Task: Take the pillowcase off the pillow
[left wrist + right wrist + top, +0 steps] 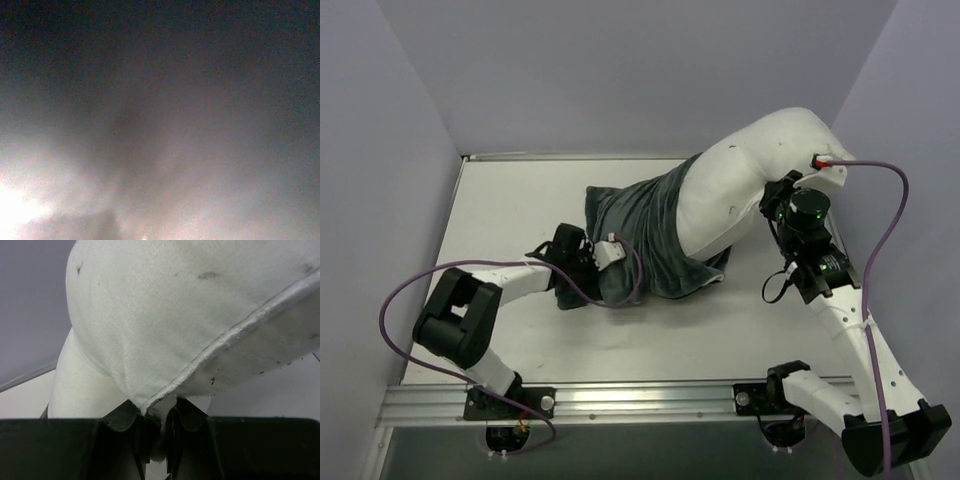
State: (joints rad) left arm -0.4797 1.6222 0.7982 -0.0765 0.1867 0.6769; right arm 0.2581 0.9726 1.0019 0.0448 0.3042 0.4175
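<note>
From above, the pillow (750, 170) is lying on a diagonal. Its far right end is being held up off the table (500, 220) by the right gripper (778, 197), and its near left end is sitting inside the grey pillowcase (645, 235). The left gripper (610, 258), the nearer one to the case, is pressing into the cloth's left edge. The left wrist view is showing only dark blur, probably cloth against the lens, so I cannot tell whether those jaws are closed. In the right wrist view, the right gripper (159, 417) is clamping the pillow (165, 315) at its seam.

Plain white pillow (750, 170), dark specks; dark grey pillowcase (640, 230); white table (520, 200).
</note>
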